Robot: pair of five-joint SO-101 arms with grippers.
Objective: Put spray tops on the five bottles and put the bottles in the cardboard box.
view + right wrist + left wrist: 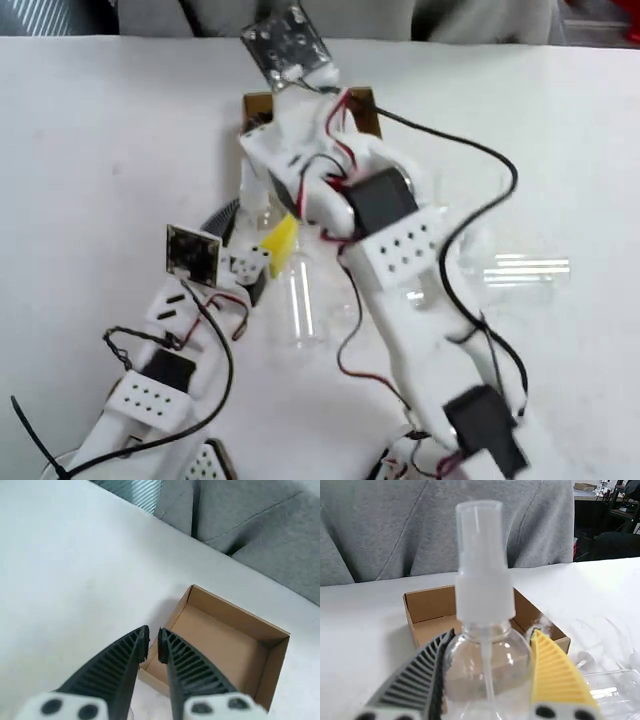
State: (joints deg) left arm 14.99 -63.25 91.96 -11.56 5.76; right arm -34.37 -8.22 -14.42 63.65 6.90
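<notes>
Grey and yellow ribbed fingers of the left end effector [492, 634] are closed on the shoulder of a clear round plastic bottle [487, 667]. It is held above the white counter [365, 630], just before the box. The bottle carries a frosted white spray top [484, 570], and a thin tube runs down inside it. I cannot tell if the top is screwed fully home.

Beyond the bottle stands the brown cardboard box [427, 605], open and shallow, with matte walls and nothing visible inside. I judge the step in hand is to bring this bottle into the box. The plastic is smooth and curved, so it can slip or turn between the ribs. The grip should stay firm, the bottle should pass over the near wall, and the release should come low inside.

Black ribbed fingers of the right end effector [152, 640] are almost together with nothing between them. It hangs over the near edge of the box, where it may block the way, so it is better to clear it first.

To the right, loose clear bottles [520, 268] lie on the counter.
</notes>
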